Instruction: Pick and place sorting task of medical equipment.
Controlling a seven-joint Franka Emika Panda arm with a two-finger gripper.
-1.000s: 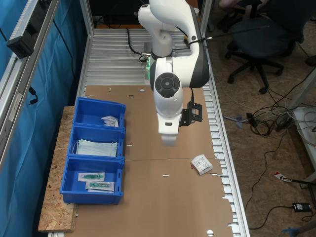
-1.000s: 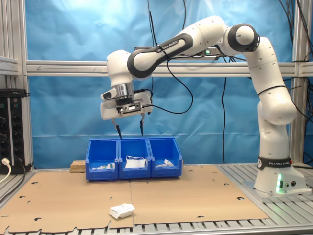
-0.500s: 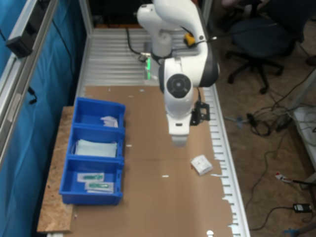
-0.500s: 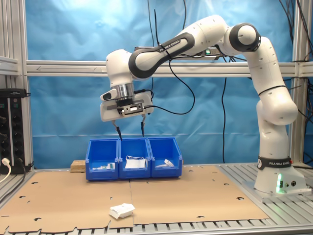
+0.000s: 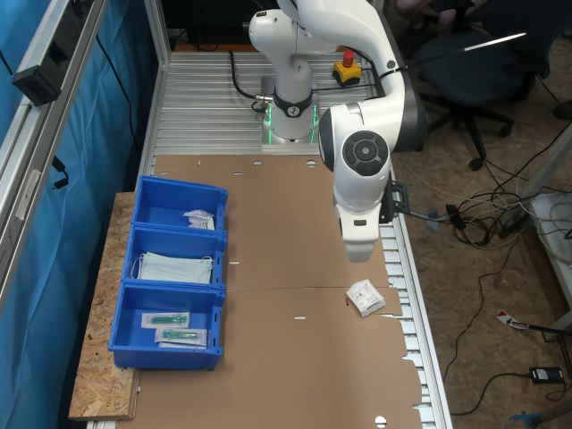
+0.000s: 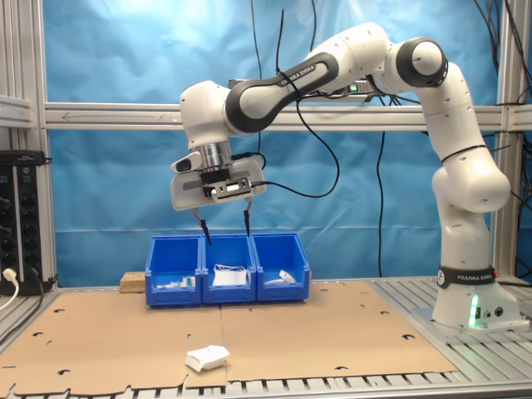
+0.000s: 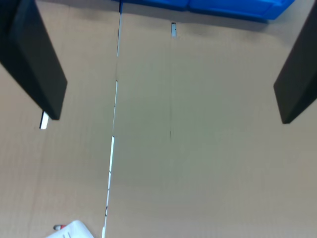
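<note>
Packet [image 5: 365, 298] first: in the first exterior view it lay on the brown cardboard [image 5: 286, 357] near the table's railed edge, well apart from the blue bins [image 5: 170, 286], with the arm's wrist above and just beside it. In the second exterior view the gripper [image 6: 226, 231] hung high over the packet [image 6: 207, 358], released and empty — the approach step, by my judgement. In the wrist view the packet [image 7: 72, 231] showed only partly, at the bottom-left edge, so the next move called for centring, then descending.

3 blue bins [image 5: 170, 286] on cardboard [image 5: 286, 357]; middle one seemingly holds masks [image 5: 174, 267]
</note>
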